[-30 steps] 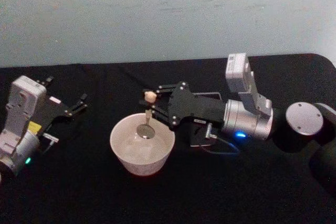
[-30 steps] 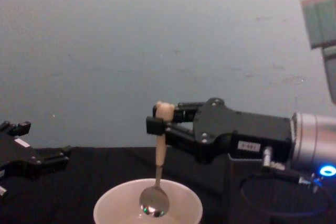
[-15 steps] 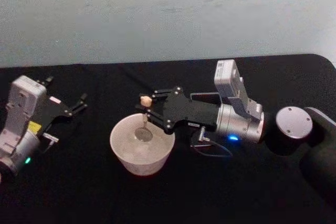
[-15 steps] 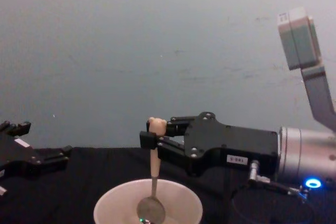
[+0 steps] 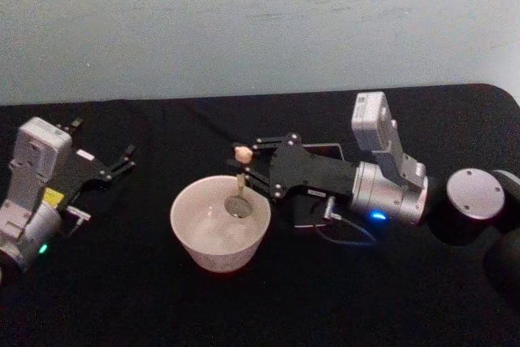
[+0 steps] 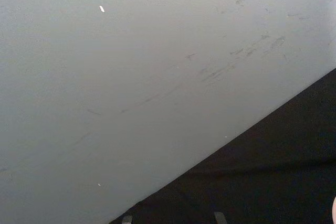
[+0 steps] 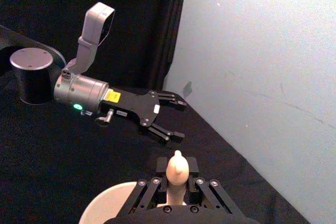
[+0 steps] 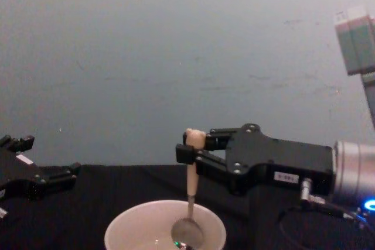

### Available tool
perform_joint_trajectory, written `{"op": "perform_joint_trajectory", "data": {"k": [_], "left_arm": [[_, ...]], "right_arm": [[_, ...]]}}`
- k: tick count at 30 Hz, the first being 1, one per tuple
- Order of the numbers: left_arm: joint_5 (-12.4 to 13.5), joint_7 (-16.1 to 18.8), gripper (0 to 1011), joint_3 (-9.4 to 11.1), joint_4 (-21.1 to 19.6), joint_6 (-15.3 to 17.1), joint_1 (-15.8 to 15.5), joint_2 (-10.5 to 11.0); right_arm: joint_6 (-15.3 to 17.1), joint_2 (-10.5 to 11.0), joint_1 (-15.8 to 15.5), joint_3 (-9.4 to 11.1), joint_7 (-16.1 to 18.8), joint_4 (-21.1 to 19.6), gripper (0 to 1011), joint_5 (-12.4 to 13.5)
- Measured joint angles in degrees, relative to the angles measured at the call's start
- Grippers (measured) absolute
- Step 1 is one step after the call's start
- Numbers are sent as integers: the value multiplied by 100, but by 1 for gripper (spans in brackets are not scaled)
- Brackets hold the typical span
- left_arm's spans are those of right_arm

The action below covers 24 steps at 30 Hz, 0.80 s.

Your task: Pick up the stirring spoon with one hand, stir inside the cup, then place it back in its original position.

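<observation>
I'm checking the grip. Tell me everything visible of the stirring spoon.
The stirring spoon hangs upright, bowl down. Its beige handle, topped by a rounded head, is pinched just below that head by the right gripper. A thin dark neck leads to a shiny round metal bowl inside the cream cup, toward its right side. The left gripper lies well apart.

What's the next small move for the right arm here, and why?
Probably sweep the stirring spoon leftward around inside the cup. The right gripper is shut on its handle, and the metal bowl hangs low in the cup's right half, so there's room for a stirring arc. The left gripper sits open, parked at the left.
</observation>
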Motion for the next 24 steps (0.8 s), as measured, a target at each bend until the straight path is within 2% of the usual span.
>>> {"op": "perform_joint_trajectory", "data": {"k": [5,12,20,24], "left_arm": [[0,0,1001,0,0,0,0,0],[0,0,1001,0,0,0,0,0],[0,0,1001,0,0,0,0,0],[0,0,1001,0,0,0,0,0]], "right_arm": [[75,182,-197,38,22,-296,209,76],[146,259,-350,4,136,-556,209,190],[171,82,-280,-191,249,-425,209,212],[144,-103,-127,-259,221,-185,209,162]]}}
